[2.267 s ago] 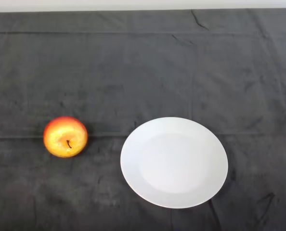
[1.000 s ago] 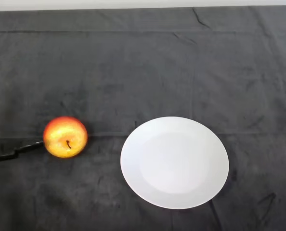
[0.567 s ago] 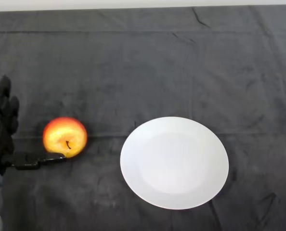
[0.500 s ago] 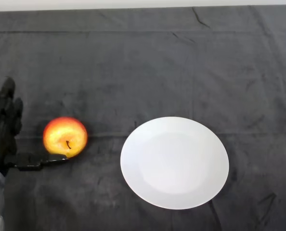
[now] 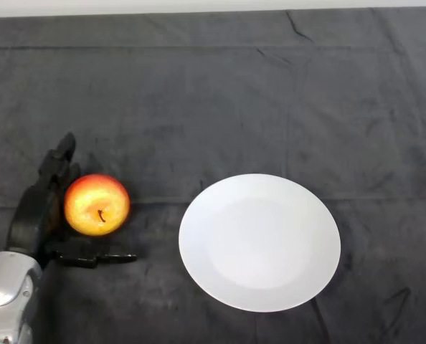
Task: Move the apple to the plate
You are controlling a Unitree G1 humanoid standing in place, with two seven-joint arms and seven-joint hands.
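The hand [image 5: 37,215] brackets the apple [image 5: 97,204] near the table's [image 5: 213,93] left edge, fingers spread behind it and thumb in front, not yet clamped, so the grasp, lift and carry to the bare plate [image 5: 259,241] all remain.

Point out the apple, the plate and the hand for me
apple [image 5: 97,203], head view, middle of its skin above the stem.
plate [image 5: 259,241], head view, bare centre.
hand [image 5: 35,213], head view, black palm left of the apple.
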